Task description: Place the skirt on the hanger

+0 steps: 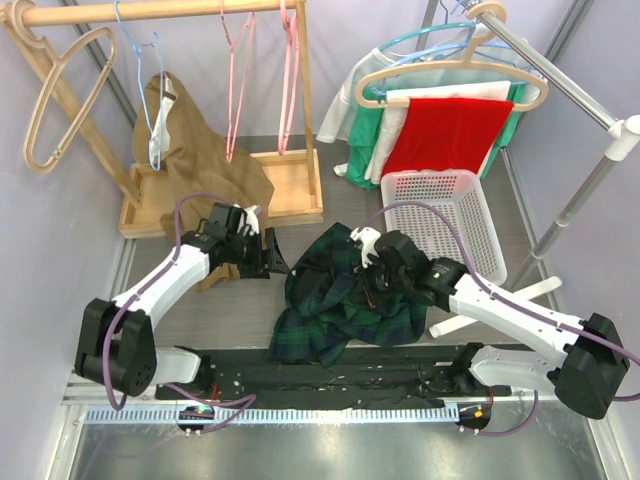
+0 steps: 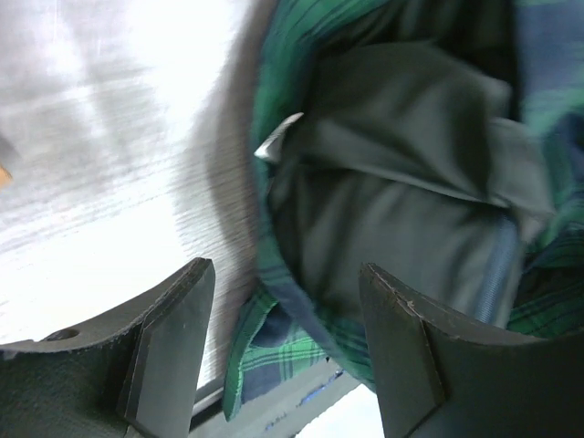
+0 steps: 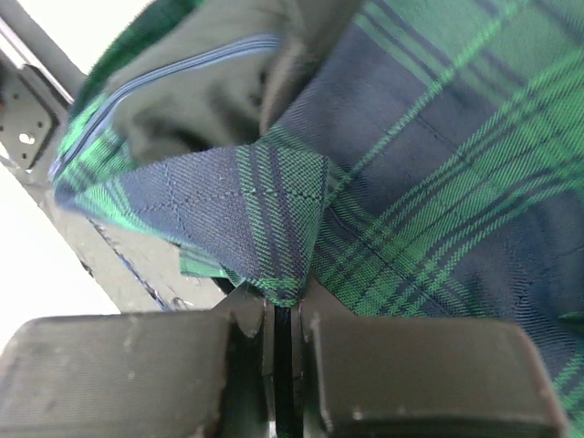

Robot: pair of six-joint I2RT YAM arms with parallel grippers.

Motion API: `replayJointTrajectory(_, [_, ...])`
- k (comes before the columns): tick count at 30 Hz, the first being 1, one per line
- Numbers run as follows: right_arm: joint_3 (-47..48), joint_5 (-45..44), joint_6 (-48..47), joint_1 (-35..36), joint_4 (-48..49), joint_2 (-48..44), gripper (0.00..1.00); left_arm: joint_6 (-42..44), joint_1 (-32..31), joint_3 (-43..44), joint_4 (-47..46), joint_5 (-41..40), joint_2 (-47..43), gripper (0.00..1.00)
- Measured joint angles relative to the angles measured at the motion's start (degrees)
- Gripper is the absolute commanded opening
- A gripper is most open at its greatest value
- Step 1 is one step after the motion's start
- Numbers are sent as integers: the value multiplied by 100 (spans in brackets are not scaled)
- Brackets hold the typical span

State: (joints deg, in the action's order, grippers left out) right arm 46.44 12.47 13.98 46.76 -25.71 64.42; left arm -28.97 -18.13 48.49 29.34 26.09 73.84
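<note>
The skirt (image 1: 340, 300), dark green and navy plaid with a dark lining, lies crumpled on the grey table (image 1: 240, 290) between the two arms, just ahead of their bases. At far left stands a wooden rack (image 1: 160, 11) with hangers (image 1: 291, 80) on its rail and a brown garment (image 1: 190, 140) draped against its base. The left gripper (image 1: 272, 262) sits beside the skirt's left edge with its jaws spread wide and nothing between them. In the left wrist view the lining and a small white tag (image 2: 278, 137) show beyond the two dark fingers (image 2: 173, 338). The right gripper (image 1: 372, 275) is over the middle of the skirt, jaws clenched. The right wrist view shows them pinching a pointed fold of plaid (image 3: 274, 219), with a zipper (image 3: 173, 64) running along the lining above. Further right a white basket (image 1: 445, 215) stands just beside the skirt. Behind it a metal rack (image 1: 560, 85) carries hung clothes, among them a red cloth (image 1: 445, 130).
</note>
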Motion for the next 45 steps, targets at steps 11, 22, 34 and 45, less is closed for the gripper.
replayJointTrajectory(11, [-549, -79, 422, 0, -24, -2, 1, -247, -299, -289, -203, 4, 804, 66])
replayJointTrajectory(22, [-586, -133, 428, 0, -33, -116, 1, -706, -614, -85, -715, -474, 1486, 0])
replayJointTrajectory(34, [846, -1320, 66, 0, -409, -592, 1, -162, -492, 2900, 1202, -2505, 138, 0])
replayJointTrajectory(45, [1484, -1545, -546, 0, 328, -778, 4, 42, -463, 3934, 1698, -3143, -763, 0])
